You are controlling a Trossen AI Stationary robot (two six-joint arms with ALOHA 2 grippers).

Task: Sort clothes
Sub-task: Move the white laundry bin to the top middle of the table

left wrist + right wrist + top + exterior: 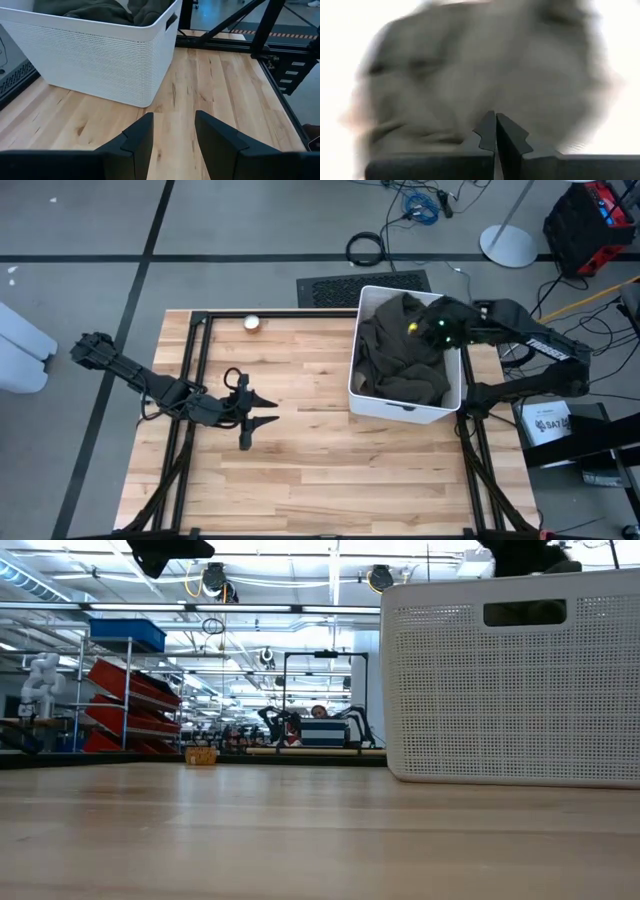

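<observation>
R gripper [432, 327] sits over the far side of the white bin [400, 405], hanging just above the dark olive garment [400, 350] heaped inside; fingers pinched tight together, and in the R wrist view nothing shows between them, so I read it as clenched on air, no cloth caught. Only the olive piece is visible from above; any other clothes must be under it or out of sight, can't tell. L gripper [250, 412] waits over bare table [300, 470] well apart from the bin, fingers spread, holding nothing; L wrist view looks across the wood at the bin's wall w/ the olive cloth bunched above the rim. My take on the step: getting a hold on the olive piece to lift it out. To do it well I'd part the R fingers before going down, aim at a raised fold rather than flat cloth, bite deep enough that it won't slip, then lift straight up so it clears the rim w/o dragging the bin. Risk: big floppy piece may snag the rim or tug the bin along. Writing: pale lettering on the R arm's link in the overhead view, too small to read; no brand legible on the bin.
</observation>
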